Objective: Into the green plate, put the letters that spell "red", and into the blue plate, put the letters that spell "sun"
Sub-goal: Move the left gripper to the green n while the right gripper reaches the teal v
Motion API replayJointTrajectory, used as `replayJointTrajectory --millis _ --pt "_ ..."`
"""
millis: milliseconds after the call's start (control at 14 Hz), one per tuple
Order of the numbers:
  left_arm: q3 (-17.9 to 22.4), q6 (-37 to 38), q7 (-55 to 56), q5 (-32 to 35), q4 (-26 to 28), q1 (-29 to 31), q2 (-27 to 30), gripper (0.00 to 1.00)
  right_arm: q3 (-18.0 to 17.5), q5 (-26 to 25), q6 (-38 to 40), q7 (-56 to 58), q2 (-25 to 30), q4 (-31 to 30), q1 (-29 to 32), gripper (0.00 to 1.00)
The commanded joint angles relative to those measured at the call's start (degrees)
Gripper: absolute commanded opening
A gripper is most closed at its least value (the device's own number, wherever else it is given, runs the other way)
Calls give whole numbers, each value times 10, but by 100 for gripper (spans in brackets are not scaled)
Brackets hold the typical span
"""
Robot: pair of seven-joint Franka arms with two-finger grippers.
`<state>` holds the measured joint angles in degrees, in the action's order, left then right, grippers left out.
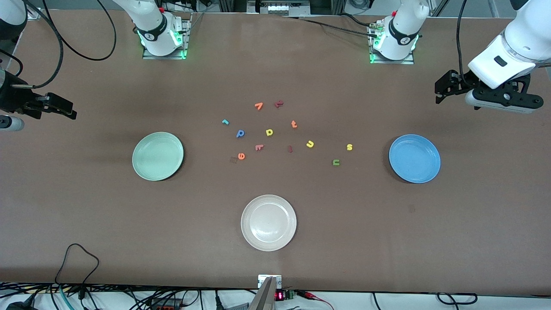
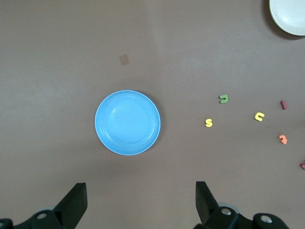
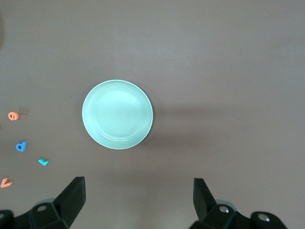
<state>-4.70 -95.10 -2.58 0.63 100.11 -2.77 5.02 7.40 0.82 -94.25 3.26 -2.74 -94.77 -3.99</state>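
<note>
All three plates empty. Left gripper [image 2: 138, 202] and right gripper [image 3: 136, 202] hang up high, jaws wide, holding nothing. Yellow s [image 1: 349, 147] sits at 9 o'clock of blue plate [image 1: 414, 158]; grab that 1st, drop straight down, pinch gently.

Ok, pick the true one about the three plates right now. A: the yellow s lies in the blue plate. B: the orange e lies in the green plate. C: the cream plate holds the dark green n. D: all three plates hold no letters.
D: the green plate, the blue plate and the cream plate show bare insides, with every letter lying on the table between them.
</note>
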Motion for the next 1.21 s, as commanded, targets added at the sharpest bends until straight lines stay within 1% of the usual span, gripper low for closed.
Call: replayJointTrajectory --millis 0,214,357,429,571,714,786,929,1000,1071,1143 --pt "1 13 -5 -13 -19 0 -8 100 -2 -9 -11 4 12 -18 -2 100" --pt "1 14 -6 -13 -19 1 -8 100 -3 -8 -18 3 3 -18 -1 100" --pt "0 18 -10 -14 -18 0 -15 100 -5 -9 -29 2 -10 -17 -13 100" --pt "0 33 -11 -14 -19 -1 -37 100 -5 -9 -29 3 -20 -18 -21 100" --pt "-3 76 -13 -23 -20 -3 -48 100 -5 -4 -23 -5 -37 -18 -40 100" --pt "-22 100 -9 -23 -21 -15 -57 100 -6 2 -27 -32 -58 -18 -103 100" --pt "-31 110 -7 -23 -22 -19 -73 100 -5 2 -31 -38 -67 -18 -132 100" --pt "-55 113 -19 -19 -26 -22 -90 100 -5 2 -58 -43 -89 -30 -176 100" --pt "-62 104 -19 -19 -31 -22 -118 100 -5 2 -77 -57 -90 -53 -194 100" --pt "-64 88 -23 -22 -49 -28 -147 100 -5 2 -104 -82 -89 -83 -209 100" --pt "-65 73 -26 -21 -69 -37 -189 100 -6 2 -137 -102 -87 -120 -237 100"
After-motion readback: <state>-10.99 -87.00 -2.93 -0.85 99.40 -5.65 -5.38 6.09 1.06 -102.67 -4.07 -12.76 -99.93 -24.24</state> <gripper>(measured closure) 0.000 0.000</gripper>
